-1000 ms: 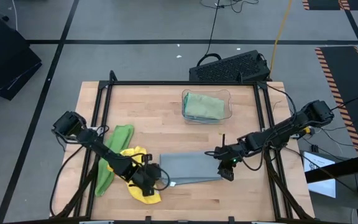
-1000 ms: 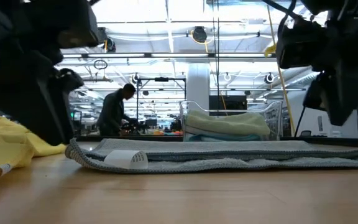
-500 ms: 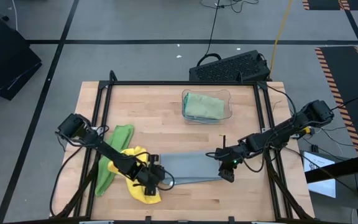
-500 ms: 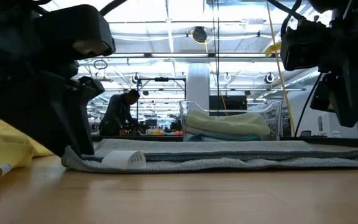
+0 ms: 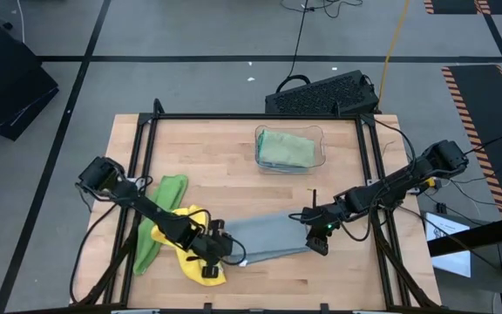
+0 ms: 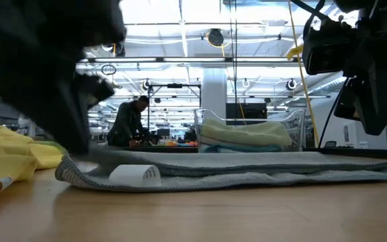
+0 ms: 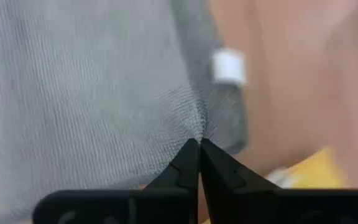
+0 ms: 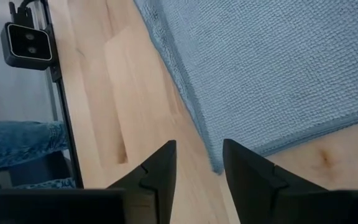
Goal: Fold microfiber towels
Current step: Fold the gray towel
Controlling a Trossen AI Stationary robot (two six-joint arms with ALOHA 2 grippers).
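Left tool (image 7: 199, 144) clenched on grey towel's (image 5: 268, 235) edge beside white tag (image 7: 230, 66), right tool (image 8: 197, 158) released above its opposite corner, yellow towel (image 5: 188, 237) alongside on desk (image 5: 225, 166)

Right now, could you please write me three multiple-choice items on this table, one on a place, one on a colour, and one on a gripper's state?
1. Where do the folded cloths lie?
A. in the clear bin
B. under the yellow cloth
C. on the floor

2. What colour is the cloth spread between the two grippers?
A. red
B. grey
C. bright green

3. How is the left gripper?
A. open above the bin
B. shut on the grey cloth
C. shut on the yellow cloth

Answers:
1 A: the clear bin at the table's far side holds them.
2 B: the grey cloth lies flat beside the yellow cloth.
3 B: the left gripper pinches a pucker of it; the right gripper is open at its other edge.
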